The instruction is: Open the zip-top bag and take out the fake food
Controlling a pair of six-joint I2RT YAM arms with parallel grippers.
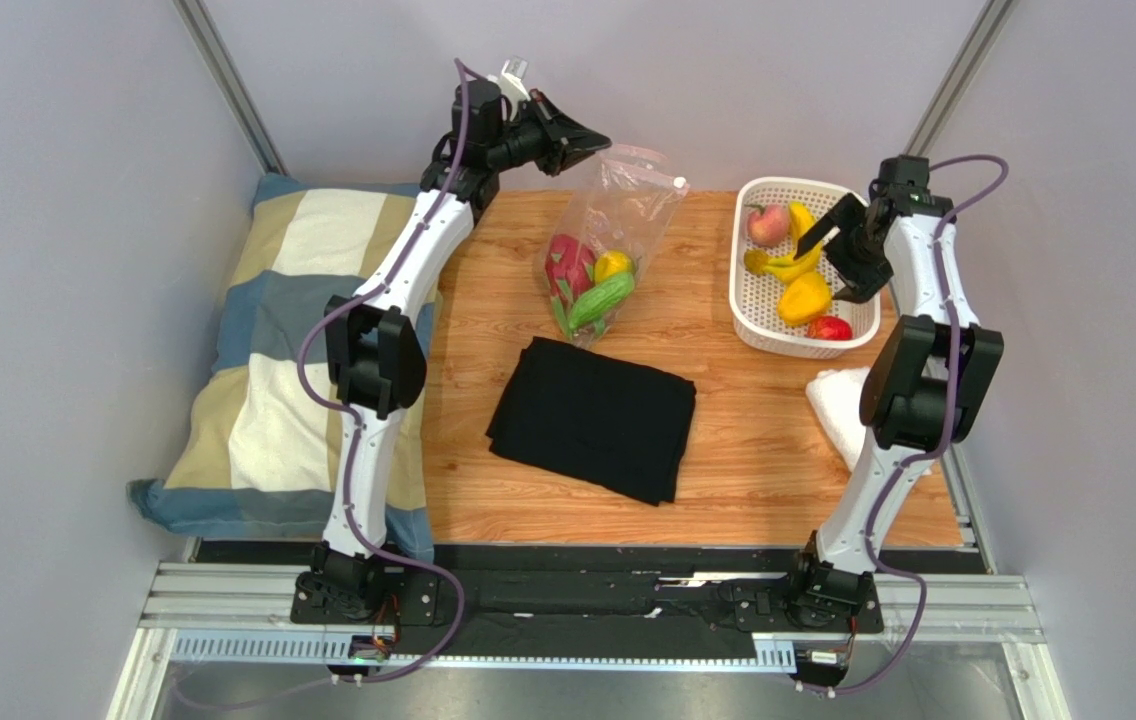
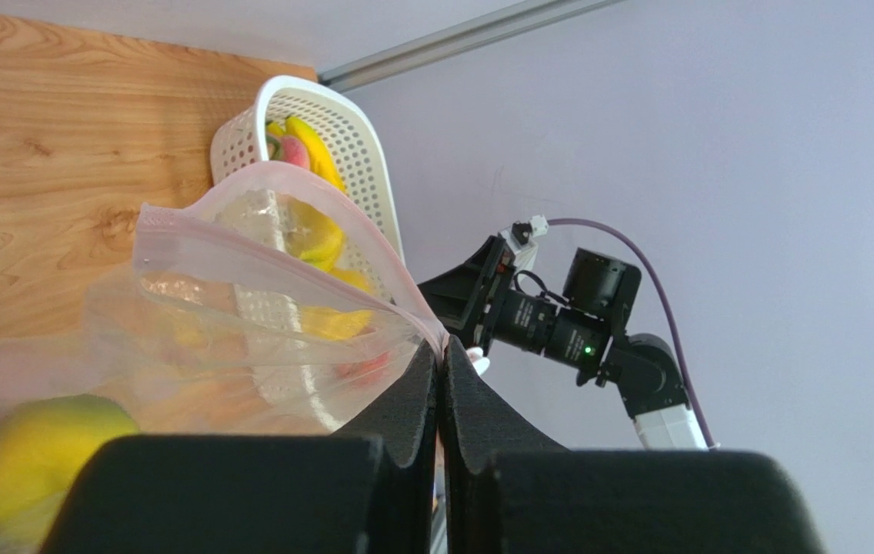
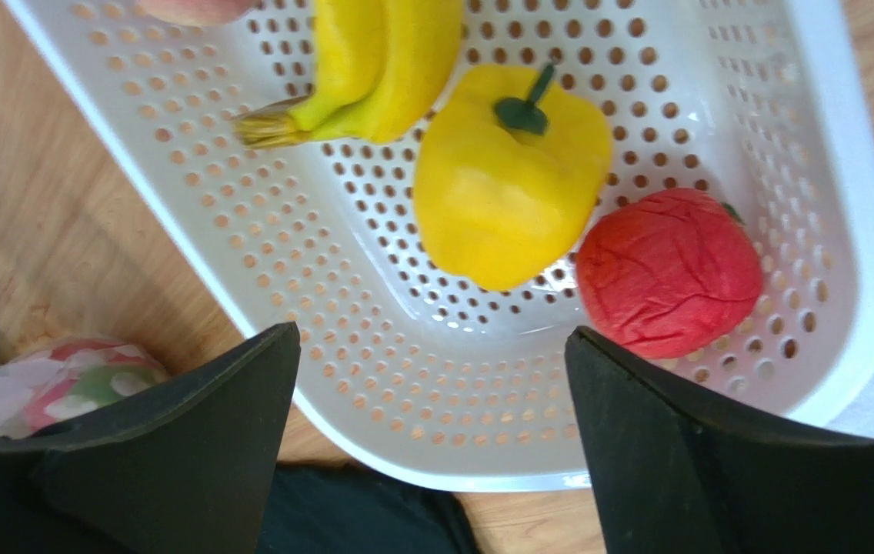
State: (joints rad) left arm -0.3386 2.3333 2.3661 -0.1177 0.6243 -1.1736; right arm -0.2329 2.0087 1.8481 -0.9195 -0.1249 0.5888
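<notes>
My left gripper (image 1: pixel 583 146) is shut on the top corner of the zip-top bag (image 1: pixel 622 210) and holds it lifted over the table's far side. In the left wrist view the pinkish zip strip (image 2: pixel 280 260) runs into my closed left gripper (image 2: pixel 442 356), and the bag's mouth gapes. Fake food (image 1: pixel 589 285) lies in the bag's bottom: a pink-red spiky fruit, a yellow piece (image 2: pixel 43 444) and green pieces. My right gripper (image 1: pixel 839 248) is open and empty above the white basket (image 1: pixel 747 308). In the right wrist view the right gripper (image 3: pixel 430 352) hovers over the basket (image 3: pixel 291 266).
The basket holds bananas (image 3: pixel 372 58), a yellow pepper (image 3: pixel 511 191), a red fruit (image 3: pixel 667 271) and a peach (image 1: pixel 767 224). A folded black cloth (image 1: pixel 597 417) lies mid-table. A checked pillow (image 1: pixel 289 345) lies left. A white cloth (image 1: pixel 837 408) lies at the right edge.
</notes>
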